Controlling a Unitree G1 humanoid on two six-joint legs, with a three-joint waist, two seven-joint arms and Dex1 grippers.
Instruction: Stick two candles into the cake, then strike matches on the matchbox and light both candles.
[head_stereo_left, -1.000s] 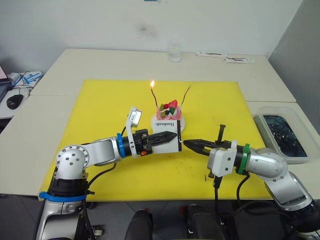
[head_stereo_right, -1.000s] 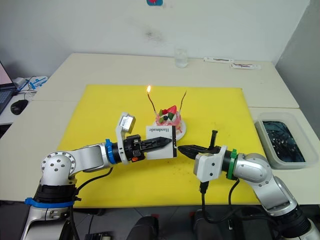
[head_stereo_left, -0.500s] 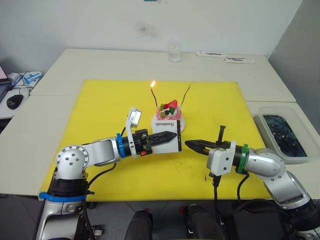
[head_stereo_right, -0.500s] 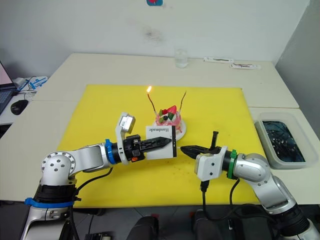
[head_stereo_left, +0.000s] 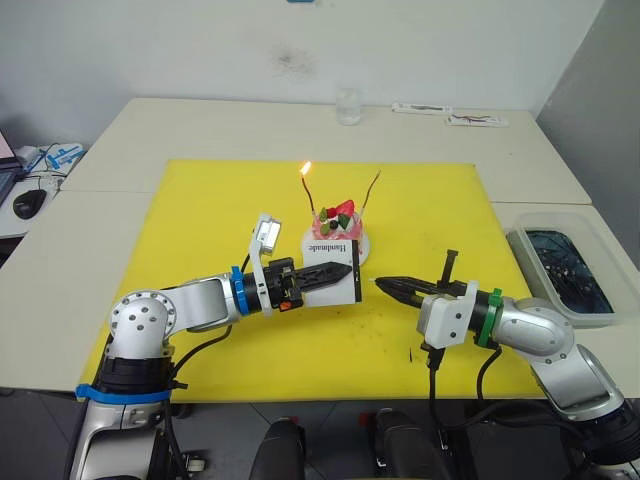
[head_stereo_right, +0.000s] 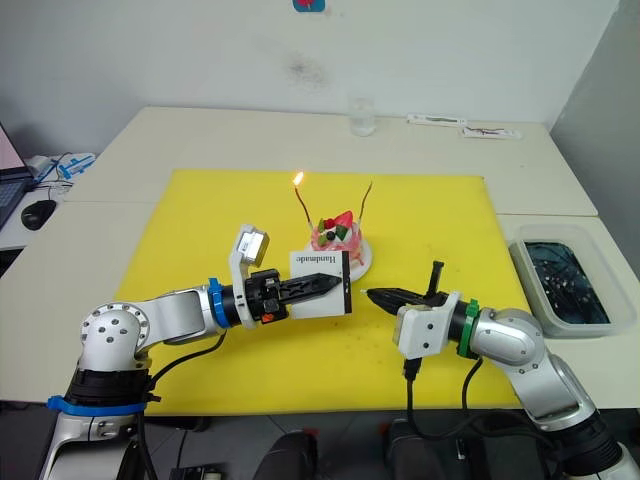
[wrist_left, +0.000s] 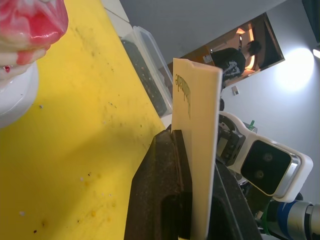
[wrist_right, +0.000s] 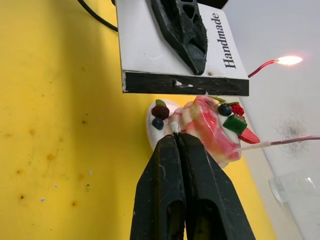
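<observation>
Right end effector (head_stereo_left: 385, 283) has backed a little away from the matchbox (head_stereo_left: 335, 271) over the last second; the gap between its tip and the box's black striking strip is now wider. Left arm, cake and candles are unchanged.

Left end effector (head_stereo_left: 340, 270): fingers clamped on the matchbox, one on each broad face, holding it on edge just above the yellow mat (head_stereo_left: 200, 230). "Handmade" print faces the head camera; striking strip faces the right arm. In the left wrist view the box (wrist_left: 200, 150) stands pinched between the two black fingers.

Right end effector: fingers pressed together, pinching a match whose pale tip (wrist_right: 174, 127) just protrudes past the fingertips, in the right wrist view. The tip points at the strip, near it but apart.

Cake (head_stereo_left: 338, 222) sits on its small white plate on the mat, just behind the matchbox. Reddish candle (head_stereo_left: 310, 192) stands in the cake on the robot's left side, flame burning at its top. Second candle (head_stereo_left: 372, 190) stands on the right side, unlit.

On the tabletop (head_stereo_left: 180, 125): a clear glass (head_stereo_left: 348, 104) beyond the mat, and a clear plastic tray (head_stereo_left: 562, 272) with dark contents to the right.
</observation>
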